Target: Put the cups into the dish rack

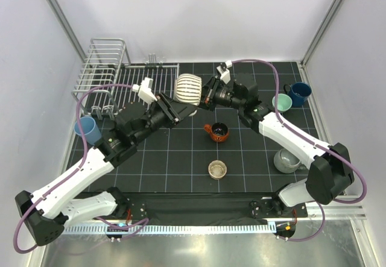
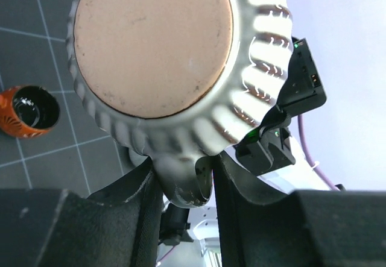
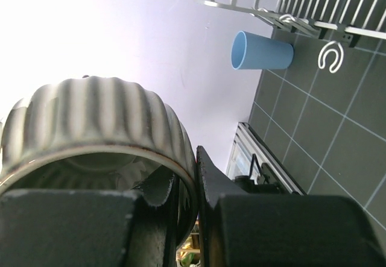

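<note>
The ribbed cream cup (image 1: pixel 187 88) hangs on its side above the mat, next to the dish rack (image 1: pixel 120 74), held from both sides. My left gripper (image 1: pixel 186 107) is shut on its handle (image 2: pixel 187 185); the left wrist view shows the cup's brown base (image 2: pixel 154 44). My right gripper (image 1: pixel 204 94) is shut on the rim (image 3: pixel 181 158), one finger inside and one outside. On the mat stand the orange-brown cup (image 1: pixel 218 132), small tan cup (image 1: pixel 218 169), grey cup (image 1: pixel 287 160), pale green cup (image 1: pixel 281 102), dark blue cup (image 1: pixel 298 91) and light blue tumbler (image 1: pixel 88 128).
The rack's tall railed basket end (image 1: pixel 107 56) is at the far left by the left wall; its flat slatted part (image 1: pixel 145 77) runs right to the held cup. White walls close three sides. The tumbler stands upright in front of the rack's left end.
</note>
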